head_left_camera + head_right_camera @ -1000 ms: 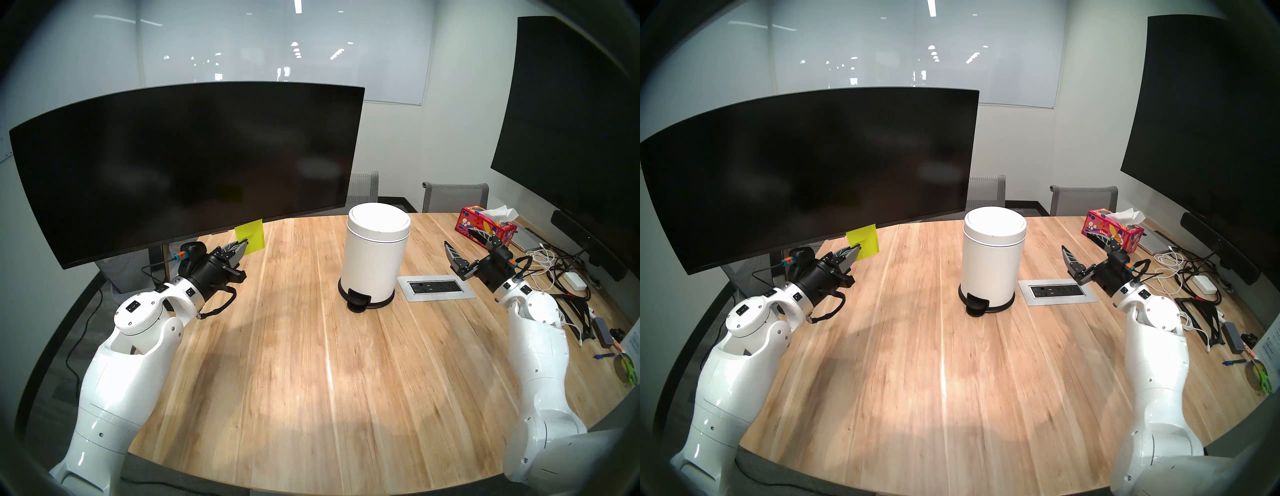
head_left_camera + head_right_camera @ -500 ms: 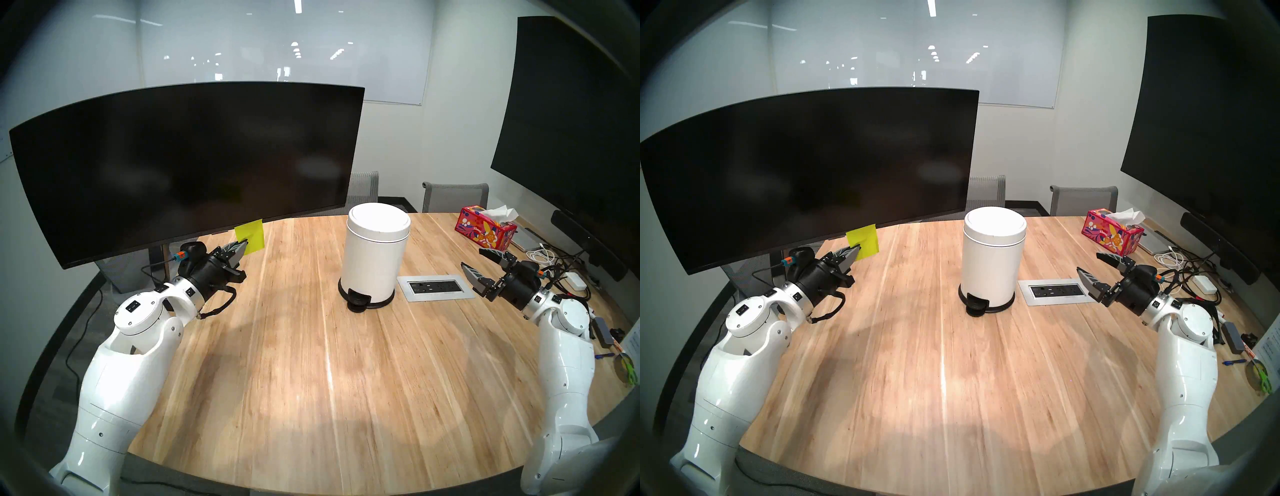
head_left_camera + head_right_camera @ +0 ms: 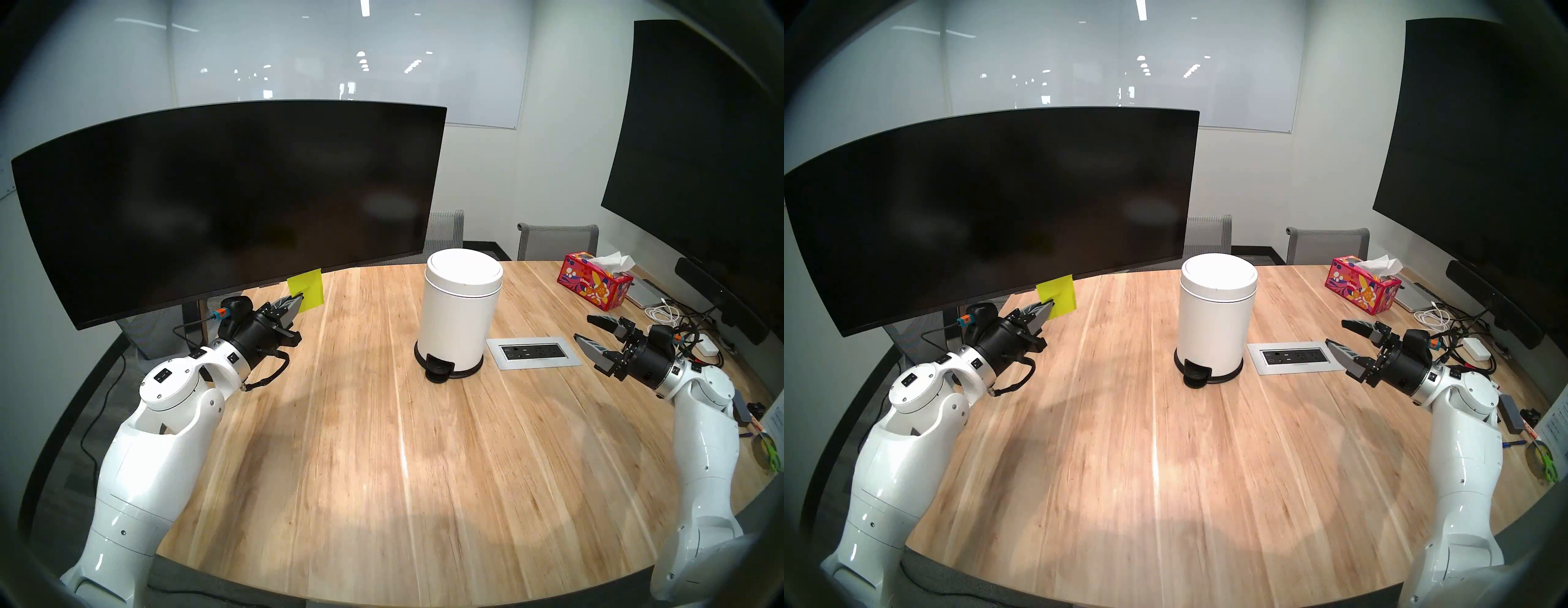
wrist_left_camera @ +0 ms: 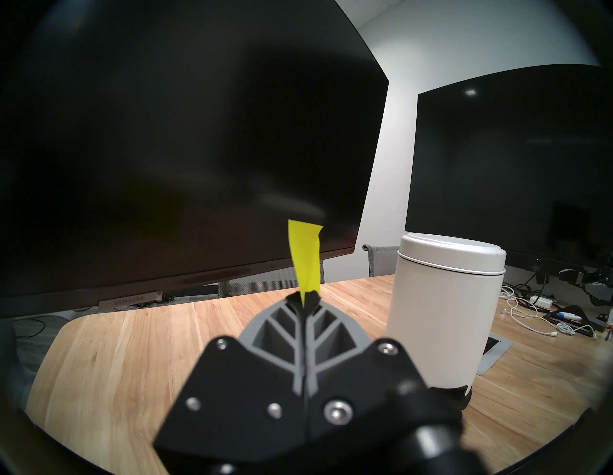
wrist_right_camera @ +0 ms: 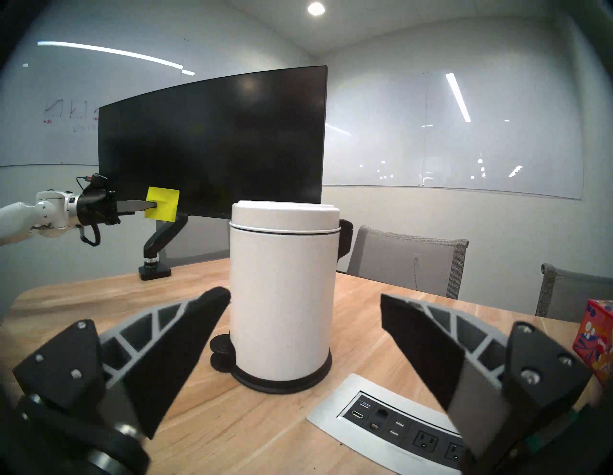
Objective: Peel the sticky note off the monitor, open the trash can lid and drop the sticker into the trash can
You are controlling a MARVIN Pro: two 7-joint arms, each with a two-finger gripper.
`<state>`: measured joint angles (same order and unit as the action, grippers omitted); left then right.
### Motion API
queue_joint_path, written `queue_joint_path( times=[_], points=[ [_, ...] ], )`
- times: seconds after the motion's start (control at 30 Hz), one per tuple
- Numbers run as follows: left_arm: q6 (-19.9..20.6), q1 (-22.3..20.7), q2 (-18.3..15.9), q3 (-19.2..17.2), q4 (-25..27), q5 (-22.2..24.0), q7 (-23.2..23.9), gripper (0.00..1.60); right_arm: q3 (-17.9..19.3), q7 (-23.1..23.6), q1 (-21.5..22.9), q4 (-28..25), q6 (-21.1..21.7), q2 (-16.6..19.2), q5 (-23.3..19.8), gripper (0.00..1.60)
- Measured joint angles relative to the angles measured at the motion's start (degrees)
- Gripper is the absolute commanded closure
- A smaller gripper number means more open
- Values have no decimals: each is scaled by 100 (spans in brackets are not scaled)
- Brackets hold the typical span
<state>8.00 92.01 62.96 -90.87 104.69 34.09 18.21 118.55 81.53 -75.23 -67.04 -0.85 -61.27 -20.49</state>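
My left gripper (image 3: pixel 300 299) is shut on the lower left edge of the yellow-green sticky note (image 3: pixel 307 288), just below the curved monitor (image 3: pixel 229 199). The note's top corner overlaps the monitor's bottom edge; whether it still sticks there I cannot tell. In the left wrist view the sticky note (image 4: pixel 305 262) stands up out of the closed fingertips. The white trash can (image 3: pixel 456 322) stands mid-table with its lid (image 3: pixel 464 271) down and its black pedal (image 3: pixel 439 367) facing me. My right gripper (image 3: pixel 584 327) is open and empty to the can's right, its fingers pointing at the trash can (image 5: pixel 282 298).
A grey power outlet panel (image 3: pixel 533 352) is set into the table between the can and my right gripper. A red tissue box (image 3: pixel 596 282), a tangle of cables (image 3: pixel 679 322), a soundbar (image 3: pixel 717 297) and a big flat screen (image 3: pixel 700 170) fill the right side. Grey chairs (image 3: pixel 558 242) stand behind.
My right arm has drawn back to the right, the wrist turning so the open fingers point left at the can. The left arm and the note have not moved.
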Motion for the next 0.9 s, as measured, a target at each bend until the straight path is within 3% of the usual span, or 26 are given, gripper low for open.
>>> queue_joint_path(
  times=[0.1,0.13,0.9],
  points=[
    [0,0,-1,0,0,2,-1,160,-41,59,3,-7,-6,-1,4,137],
    [0,0,-1,0,0,2,-1,160,-61,75,4,-14,-21,-3,9,160],
    [0,0,-10,3,0,12,-8,160,-629,154,-14,-339,-465,-333,444,160]
  ],
)
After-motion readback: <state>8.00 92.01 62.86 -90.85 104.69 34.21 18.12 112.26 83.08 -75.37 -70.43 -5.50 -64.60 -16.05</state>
